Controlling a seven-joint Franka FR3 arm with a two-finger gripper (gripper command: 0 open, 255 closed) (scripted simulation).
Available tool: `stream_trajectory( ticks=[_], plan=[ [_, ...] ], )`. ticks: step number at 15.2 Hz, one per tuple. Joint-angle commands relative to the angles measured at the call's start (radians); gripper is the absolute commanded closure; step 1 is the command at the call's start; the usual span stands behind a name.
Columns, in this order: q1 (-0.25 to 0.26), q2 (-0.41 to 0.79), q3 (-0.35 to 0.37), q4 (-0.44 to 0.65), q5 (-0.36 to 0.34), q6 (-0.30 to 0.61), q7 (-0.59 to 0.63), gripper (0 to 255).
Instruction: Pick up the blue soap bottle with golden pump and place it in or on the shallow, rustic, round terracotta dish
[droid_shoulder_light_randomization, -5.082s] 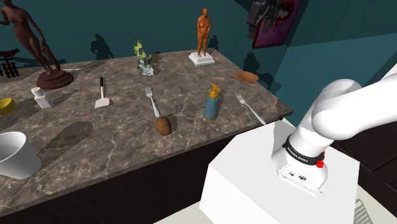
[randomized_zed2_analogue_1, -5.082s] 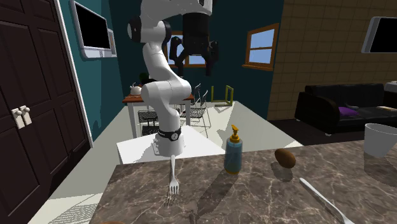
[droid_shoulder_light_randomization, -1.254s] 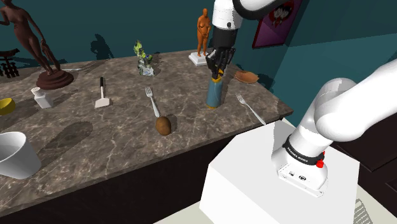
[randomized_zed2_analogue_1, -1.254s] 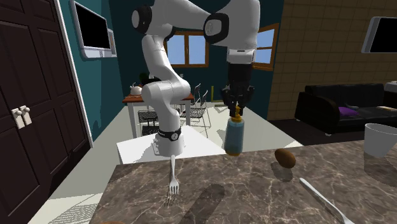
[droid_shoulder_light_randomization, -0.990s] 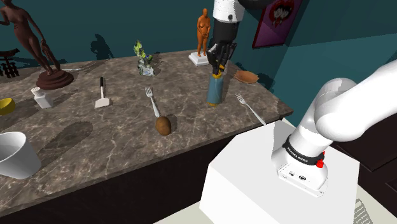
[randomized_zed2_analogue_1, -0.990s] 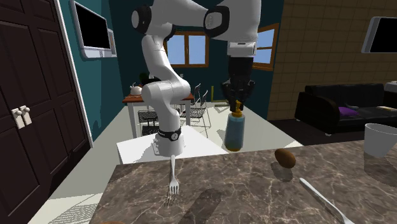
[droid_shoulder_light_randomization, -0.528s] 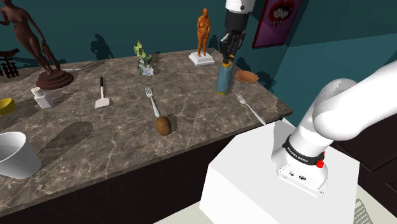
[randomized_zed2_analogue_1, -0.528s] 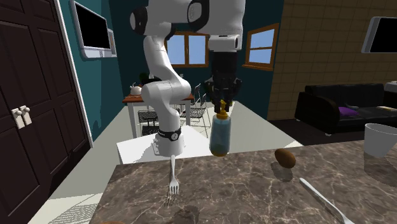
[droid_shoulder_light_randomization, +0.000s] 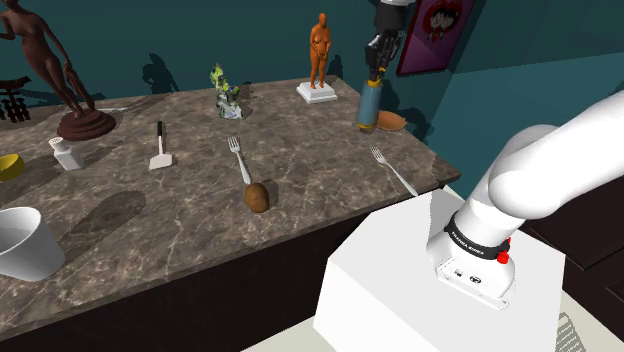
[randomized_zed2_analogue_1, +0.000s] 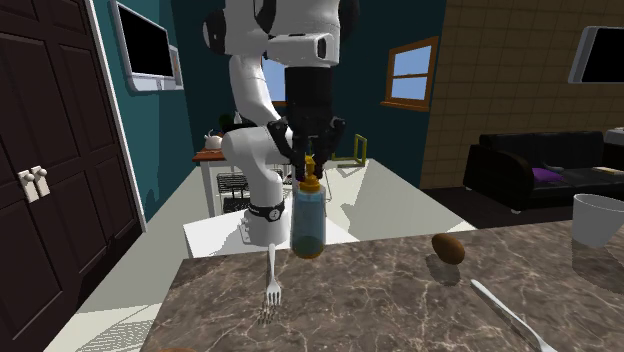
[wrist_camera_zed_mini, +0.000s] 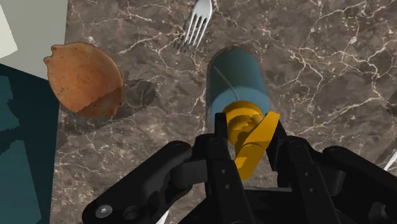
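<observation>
The black gripper (wrist_camera_zed_mini: 247, 137) is clenched on the golden pump (wrist_camera_zed_mini: 242, 119) of the soap bottle (wrist_camera_zed_mini: 235, 77), one finger pressing each side of the shiny yellow head, whose angular spout runs back between the fingers (wrist_camera_zed_mini: 219, 137) toward the palm. The bottle is a smooth blue-grey cylinder with a rounded shoulder; it hangs upright from the gripper (randomized_zed2_analogue_1: 310, 160), long axis vertical, pump up and flat base facing down at the counter (droid_shoulder_light_randomization: 200, 205), a dark brown marble slab with fine white veins. The dish (wrist_camera_zed_mini: 86, 77) is a shallow, rough orange-brown clay bowl with an uneven, slightly pinched rim, sitting near the counter's corner. From the wrist, the bottle hangs just beside the dish over bare marble, not above it, its shadow falling between the two. In the shoulder view the bottle (droid_shoulder_light_randomization: 368, 108) overlaps the dish's (droid_shoulder_light_randomization: 390, 121) left edge. A slim silver fork (wrist_camera_zed_mini: 198, 22) lies on the marble near the dish, its tines just beyond the bottle's base
</observation>
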Motion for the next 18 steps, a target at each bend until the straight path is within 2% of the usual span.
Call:
stream_trajectory(
  ticks=[1, 10, 18],
  plan=[
    [-0.018, 0.021, -0.038, 0.03, -0.014, -0.006, -0.051, 255],
    [-0.074, 0.186, -0.2, 0.236, -0.028, -0.034, -0.275, 255],
    [-0.126, 0.406, -0.335, 0.499, 0.042, -0.082, -0.492, 255]
  ],
)
